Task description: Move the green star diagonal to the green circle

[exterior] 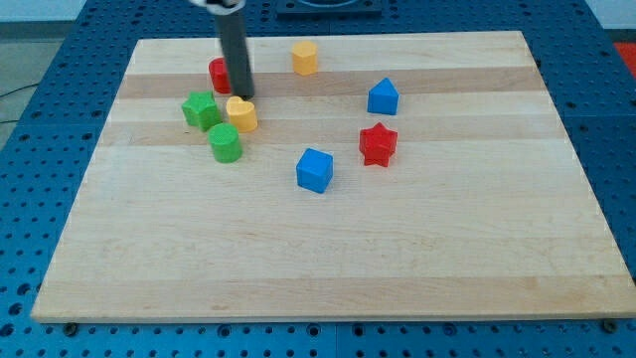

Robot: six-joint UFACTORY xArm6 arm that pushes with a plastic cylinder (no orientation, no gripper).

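The green star [201, 109] lies on the wooden board at the upper left. The green circle [226, 143] sits just below and right of it, nearly touching. A yellow heart [241, 114] sits right of the star and above the circle. My rod comes down from the view's top and my tip [242, 96] rests just above the yellow heart, to the upper right of the green star. A red block [219, 75] is partly hidden behind the rod.
A yellow hexagon [305, 58] lies near the top edge. A blue triangular block [383, 96] and a red star [378, 143] lie right of centre. A blue cube [315, 169] lies at the middle. The wooden board [328, 268] sits on a blue perforated table.
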